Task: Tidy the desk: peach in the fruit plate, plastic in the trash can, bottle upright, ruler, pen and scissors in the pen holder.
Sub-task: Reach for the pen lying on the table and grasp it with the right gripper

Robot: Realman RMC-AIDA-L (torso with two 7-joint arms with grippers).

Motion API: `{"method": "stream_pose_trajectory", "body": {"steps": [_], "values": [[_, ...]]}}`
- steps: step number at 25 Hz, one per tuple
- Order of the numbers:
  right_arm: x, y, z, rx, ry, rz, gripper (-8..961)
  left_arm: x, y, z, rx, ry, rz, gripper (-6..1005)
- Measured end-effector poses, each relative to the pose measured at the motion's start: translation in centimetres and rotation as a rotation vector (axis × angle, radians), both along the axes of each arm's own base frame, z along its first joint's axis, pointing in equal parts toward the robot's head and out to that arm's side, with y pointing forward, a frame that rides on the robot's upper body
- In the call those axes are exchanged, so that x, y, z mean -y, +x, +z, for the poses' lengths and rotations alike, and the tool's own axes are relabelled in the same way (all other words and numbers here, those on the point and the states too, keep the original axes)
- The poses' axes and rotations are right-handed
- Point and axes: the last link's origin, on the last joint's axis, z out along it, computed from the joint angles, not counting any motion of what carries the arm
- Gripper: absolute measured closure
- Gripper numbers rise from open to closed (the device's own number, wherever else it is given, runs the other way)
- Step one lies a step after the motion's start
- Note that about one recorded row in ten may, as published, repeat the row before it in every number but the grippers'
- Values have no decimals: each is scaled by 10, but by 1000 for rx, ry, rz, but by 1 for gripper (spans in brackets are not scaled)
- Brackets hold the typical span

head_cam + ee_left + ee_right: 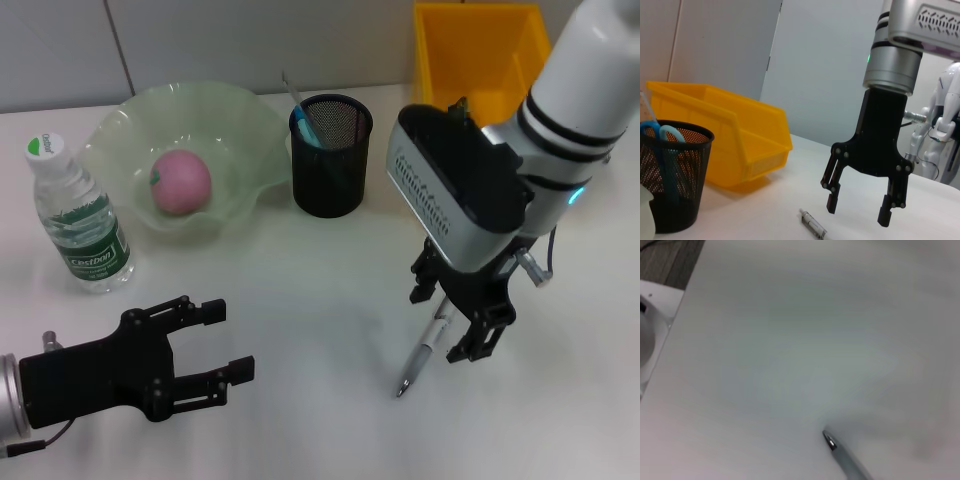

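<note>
White desk [330,300] meets pale grey wall [830,65].

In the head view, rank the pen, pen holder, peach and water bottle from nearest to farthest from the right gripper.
Measured from the right gripper, jaws open above the desk:
1. Pen: lying on the desk right under the jaws.
2. Pen holder: farther back, toward the robot's left.
3. Peach: in the green fruit plate, beyond the holder.
4. Water bottle: upright at the far left.

Head overhead; wrists low, probably sharing pen [425,350].
</note>
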Motion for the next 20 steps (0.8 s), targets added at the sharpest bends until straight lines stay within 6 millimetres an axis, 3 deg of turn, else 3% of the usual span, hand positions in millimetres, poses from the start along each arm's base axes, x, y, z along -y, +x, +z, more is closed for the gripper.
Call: {"method": "stream_pose_trajectory", "body": {"steps": [20], "values": [[-1, 12, -31, 99, -25, 102, 210, -1, -2, 2, 2, -5, 23, 185]]}}
